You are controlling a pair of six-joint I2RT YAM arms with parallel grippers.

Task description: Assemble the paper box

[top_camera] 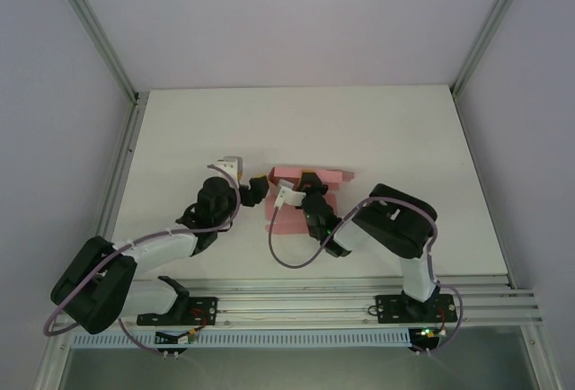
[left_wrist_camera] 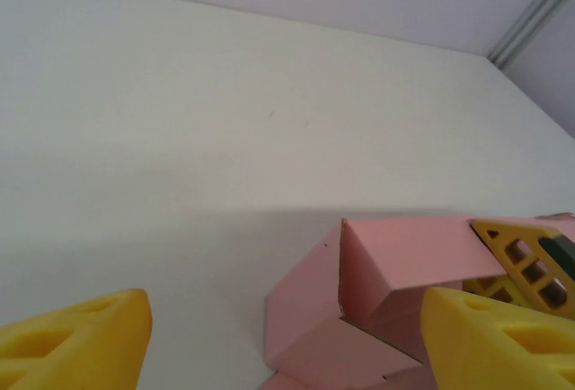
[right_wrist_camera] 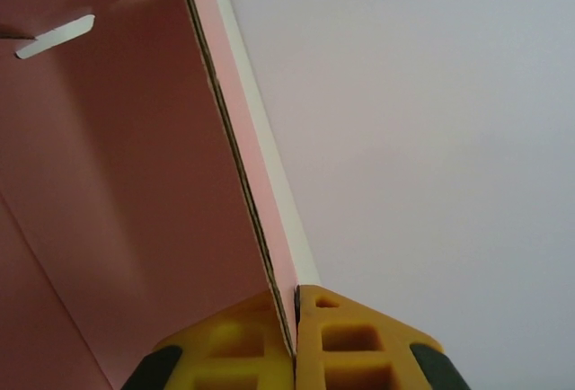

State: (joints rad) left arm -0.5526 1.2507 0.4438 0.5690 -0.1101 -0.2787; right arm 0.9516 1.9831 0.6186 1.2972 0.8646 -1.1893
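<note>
Folding up the loose end flap looks like the step in hand, and it should go best as shared work. On the left, the left gripper (left_wrist_camera: 286,318) stands with its jaws wide and holds nothing. The paper box (left_wrist_camera: 404,251) lies just ahead of it, toward its right finger (left_wrist_camera: 485,336), and a slanting corner flap (left_wrist_camera: 301,305) leans out ahead of the gap between the jaws. As I judge it, this gripper should come in low and square, catch the flap near its crease, and fold it slowly so the thin card does not buckle. On the right, the right gripper (right_wrist_camera: 295,323) is clamped on an upright side wall (right_wrist_camera: 243,183) of the box, with the card edge pinched between its fingers. It should hold firm without pulling. Counted: one box, two grippers, one slot (right_wrist_camera: 54,37) in the panel left of the pinched wall, and one table (top_camera: 180,129).
</note>
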